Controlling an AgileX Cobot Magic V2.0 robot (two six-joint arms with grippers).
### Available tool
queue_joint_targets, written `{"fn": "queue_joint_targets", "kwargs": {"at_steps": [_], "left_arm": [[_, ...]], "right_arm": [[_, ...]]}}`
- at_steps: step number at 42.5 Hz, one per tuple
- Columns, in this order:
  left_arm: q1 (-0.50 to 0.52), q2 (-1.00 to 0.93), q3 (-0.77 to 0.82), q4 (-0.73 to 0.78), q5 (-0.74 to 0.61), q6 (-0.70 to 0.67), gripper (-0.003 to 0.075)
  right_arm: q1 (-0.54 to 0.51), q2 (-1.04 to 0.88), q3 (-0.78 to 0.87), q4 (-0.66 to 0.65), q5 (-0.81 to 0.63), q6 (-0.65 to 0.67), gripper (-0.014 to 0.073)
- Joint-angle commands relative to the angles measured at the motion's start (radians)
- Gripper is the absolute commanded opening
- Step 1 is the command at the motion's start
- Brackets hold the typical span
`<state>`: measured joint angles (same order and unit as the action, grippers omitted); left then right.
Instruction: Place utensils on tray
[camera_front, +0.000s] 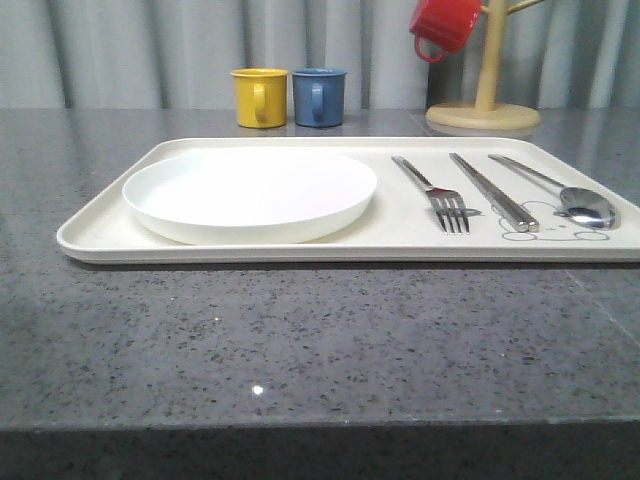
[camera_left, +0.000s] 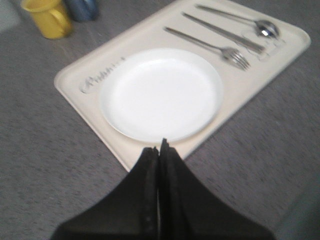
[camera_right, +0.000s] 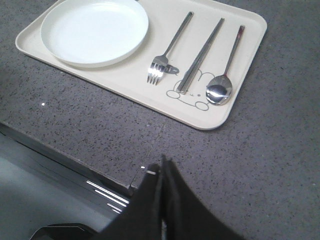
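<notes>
Tray (camera_front: 100, 225): lies flat on the grey tabletop (camera_front: 300, 340), its long side across the robot's front.
Plate (camera_front: 250, 190): on the left half of the tray, inside the rim.
Fork (camera_front: 440, 200): on the tray, just right of the plate, tines toward the robot.
Pair of chopsticks (camera_front: 495, 192): beside the fork, parallel to it, its end on the rabbit drawing.
Spoon (camera_front: 575, 200): the rightmost piece, bowl toward the robot, near the tray's right rim.
Long axis: all three pieces point from the robot toward the back of the tabletop, slightly slanted, apart from each other.
Left pincer (camera_left: 160, 150): fingers pressed together, holding nothing; it hangs over the near rim, with the plate straight ahead.
Right pincer (camera_right: 162, 167): fingers together, empty; it hangs over the tabletop edge, and the cutlery lies ahead of it, well apart.
Nearer arm: the right one for the cutlery, the left one for the plate.
Progress: I judge the task finished, because every piece is already on the tray.
Mugs: yellow (camera_front: 258, 97) and blue (camera_front: 318, 96) stand behind the tray.
</notes>
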<state>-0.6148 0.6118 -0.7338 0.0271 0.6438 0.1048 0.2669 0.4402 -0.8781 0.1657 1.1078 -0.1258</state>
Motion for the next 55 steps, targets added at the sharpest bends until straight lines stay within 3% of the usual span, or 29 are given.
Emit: {"fn": "queue_joint_targets", "kwargs": {"at_steps": [1, 13, 28, 55], "left_arm": [[0.115, -0.076, 0.052, 0.008, -0.229, -0.010, -0.0020], [0.427, -0.362, 0.413, -0.041, -0.492, -0.010, -0.0020], [0.574, -0.575, 0.740, -0.091, -0.809, -0.010, -0.0020], [0.606, -0.638, 0.749, -0.091, -0.755, -0.010, -0.0020]], "right_arm": [[-0.008, 0.008, -0.019, 0.002, -0.069, -0.002, -0.0109], [-0.008, 0.008, -0.019, 0.002, -0.069, -0.002, -0.0109], [-0.008, 0.008, -0.019, 0.002, -0.069, -0.002, -0.0109], [-0.008, 0.008, -0.019, 0.002, -0.065, -0.002, -0.0109]]}}
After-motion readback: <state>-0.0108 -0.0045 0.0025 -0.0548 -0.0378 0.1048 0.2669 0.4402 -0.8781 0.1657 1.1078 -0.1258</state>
